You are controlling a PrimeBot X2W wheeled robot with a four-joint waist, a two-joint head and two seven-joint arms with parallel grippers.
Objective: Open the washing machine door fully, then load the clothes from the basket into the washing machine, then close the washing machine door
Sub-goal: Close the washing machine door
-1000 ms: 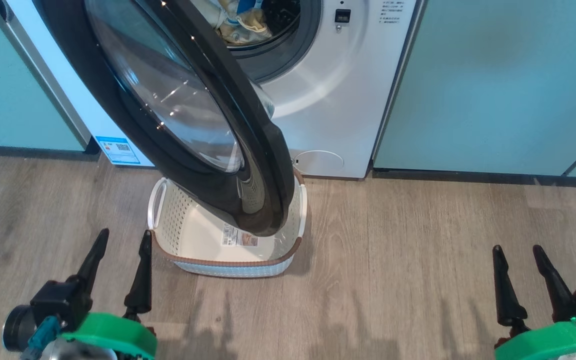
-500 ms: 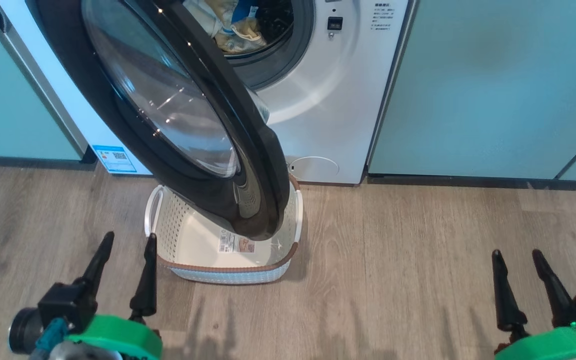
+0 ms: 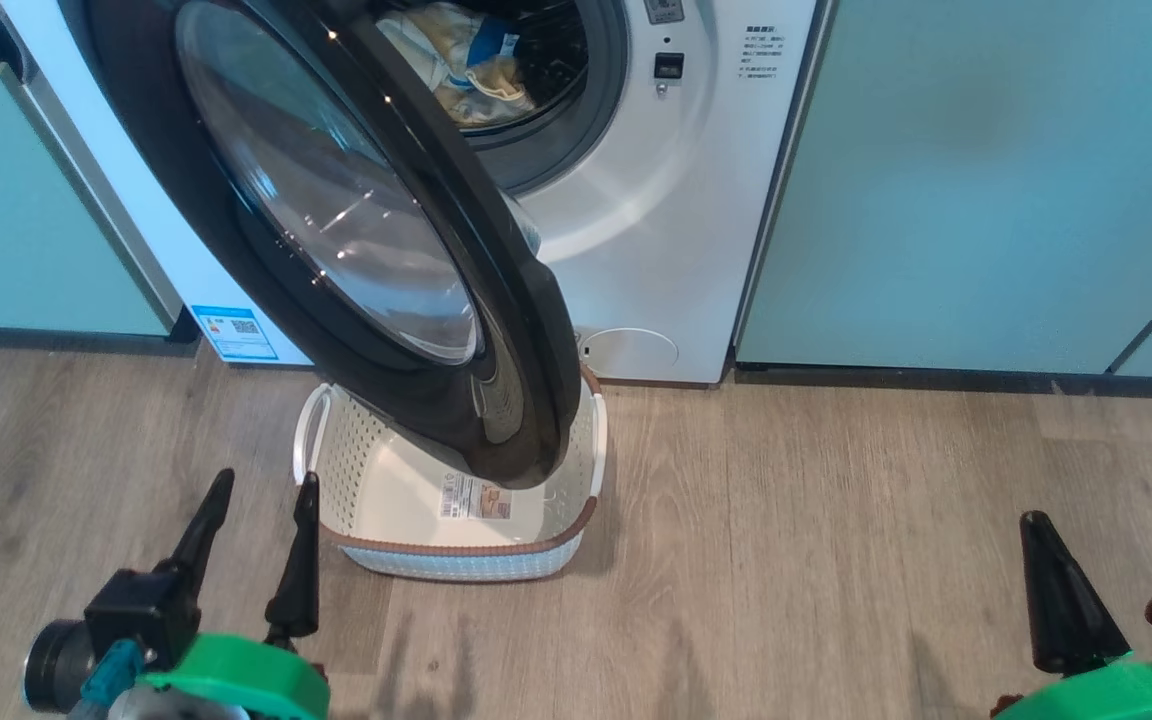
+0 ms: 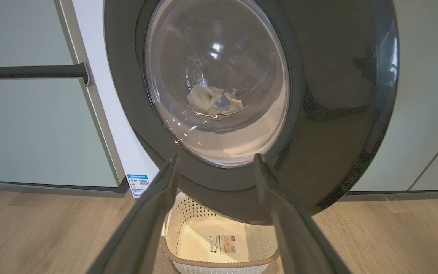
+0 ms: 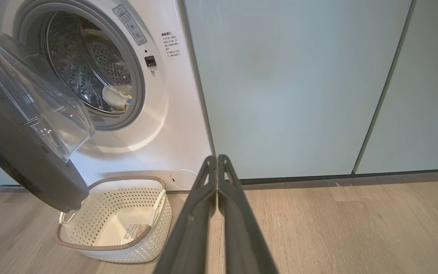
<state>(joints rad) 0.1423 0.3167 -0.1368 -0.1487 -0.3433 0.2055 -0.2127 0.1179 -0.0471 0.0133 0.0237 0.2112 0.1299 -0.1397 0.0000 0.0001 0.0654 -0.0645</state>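
While the door (image 3: 356, 230) stands partly open, its black lower edge hangs directly above the basket (image 3: 456, 562) and hides the basket's far half in the head view. Behind the basket stands the washer (image 3: 656, 250). The clothes (image 3: 466, 65) lie in its drum (image 5: 74, 57), above and behind the basket. Right of the basket, open wood floor (image 3: 816, 560) runs to the right gripper (image 5: 217, 156), bounded at the rear by green cabinets (image 3: 986, 180). Just left of the basket's near corner, the left gripper (image 3: 266, 480) points toward the washer, fingers spread wide with nothing between them. The right gripper's fingers are pressed together tip to tip and hold nothing. A white label (image 3: 476, 497) with a barcode lies on the basket's bottom; its text is too small to read. Behind and left of the basket, a blue sticker (image 3: 236, 332) carries a QR code. Lines of print (image 3: 771, 45) on the washer front are illegible. Half a second ago the right gripper's fingers stood apart. The left gripper's spread is unchanged, and door and basket keep the same relation.
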